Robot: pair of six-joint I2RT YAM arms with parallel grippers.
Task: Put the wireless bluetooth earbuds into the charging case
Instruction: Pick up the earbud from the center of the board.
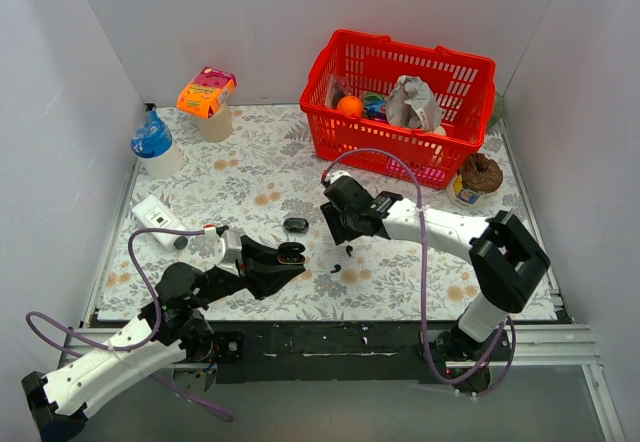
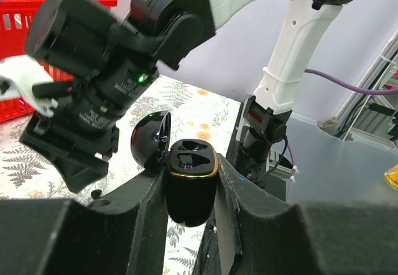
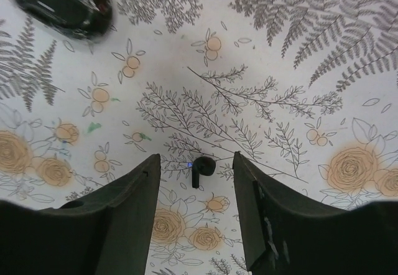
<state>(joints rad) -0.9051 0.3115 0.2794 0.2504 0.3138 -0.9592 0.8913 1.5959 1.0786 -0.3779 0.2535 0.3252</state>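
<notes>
item one, far left: a blue-capped bottle [image 1: 152, 142] and a white box [image 1: 158, 212] stand on the floral tabletop [image 1: 250, 177], well apart from my arms.

item two: my left gripper [image 2: 191, 185] is at a narrow setting, clamped on the charging case [image 2: 191, 169] with one finger on each flank. the case is upright, its lid [image 2: 148, 139] is hinged back and its two wells face up. whether either well is filled, i cannot tell.

item three: a black oval piece [image 1: 295, 225] lies on the tabletop just beyond the case.

item four: my right gripper [image 3: 196, 160] hangs low over the tabletop, fingers parted, holding nothing. one earbud [image 3: 203, 165] lies on the tabletop between those fingers and touches neither. the oval piece shows blurred at the upper left of the right wrist view.

item five, far right: a red basket [image 1: 470, 67] sits at the back of the tabletop with mixed objects inside.
</notes>
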